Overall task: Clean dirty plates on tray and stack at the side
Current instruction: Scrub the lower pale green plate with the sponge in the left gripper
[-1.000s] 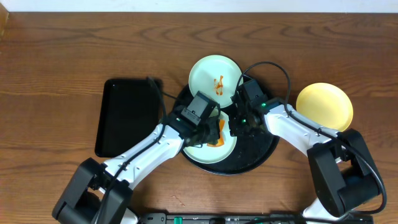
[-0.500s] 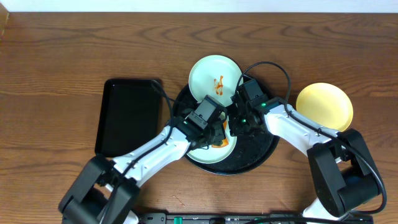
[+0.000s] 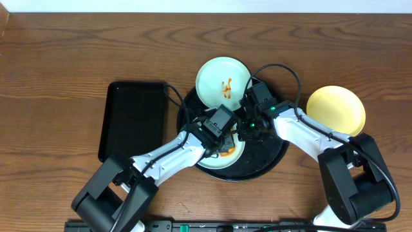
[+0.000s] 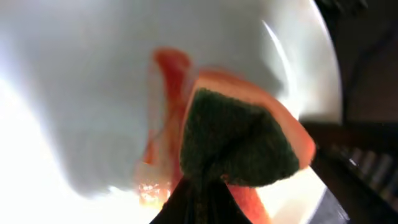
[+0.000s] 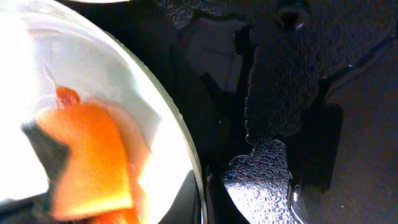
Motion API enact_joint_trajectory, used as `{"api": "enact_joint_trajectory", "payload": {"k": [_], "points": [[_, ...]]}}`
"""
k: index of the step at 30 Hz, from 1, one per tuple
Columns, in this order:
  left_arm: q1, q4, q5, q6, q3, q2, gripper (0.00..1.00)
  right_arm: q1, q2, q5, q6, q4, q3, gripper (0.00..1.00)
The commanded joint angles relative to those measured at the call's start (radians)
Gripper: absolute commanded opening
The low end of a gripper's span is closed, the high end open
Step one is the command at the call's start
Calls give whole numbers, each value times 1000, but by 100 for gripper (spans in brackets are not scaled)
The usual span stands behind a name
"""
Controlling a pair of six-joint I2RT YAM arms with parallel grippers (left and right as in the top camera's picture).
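The round black tray (image 3: 265, 156) holds a pale mint-green plate (image 3: 211, 161) smeared with orange-brown sauce. My left gripper (image 3: 223, 140) is shut on an orange sponge with a dark green scrub face (image 4: 239, 140) and presses it on that plate (image 4: 87, 81). My right gripper (image 3: 244, 133) is shut on the plate's right rim (image 5: 180, 134); the sponge also shows in the right wrist view (image 5: 93, 165). A second mint plate (image 3: 215, 78) with a sauce streak lies over the tray's far rim. The yellow plate (image 3: 335, 109) sits on the bare tabletop at the right.
A smaller rectangular black tray (image 3: 131, 120) lies left of the round tray. A black cable (image 3: 283, 67) loops over the round tray's far right. Wood tabletop (image 3: 77, 51) lies open at the left and back.
My left gripper has moved down toward the near plate with the sponge. The right arm and the other plates have not moved.
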Motion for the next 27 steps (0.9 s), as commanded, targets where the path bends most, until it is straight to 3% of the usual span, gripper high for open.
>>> {"api": "enact_joint_trajectory", "payload": {"k": [1,9,18,21,23,27], "points": [[39,-22,-232,90,-10,34,7,5,27,70,17,-8,0,1],[176,-27,-208,226,-8,33,7,5,27,70,17,-21,0,1],[212,-180,83,404,10,-121,7,5,27,71,17,-29,0,1],[212,-240,63,456,12,-237,8,5,27,71,17,-31,0,1],[212,-270,-25,454,12,-307,8,5,27,71,17,-30,0,1],[212,-250,-72,449,12,-370,7,5,27,71,17,-31,0,1]]}}
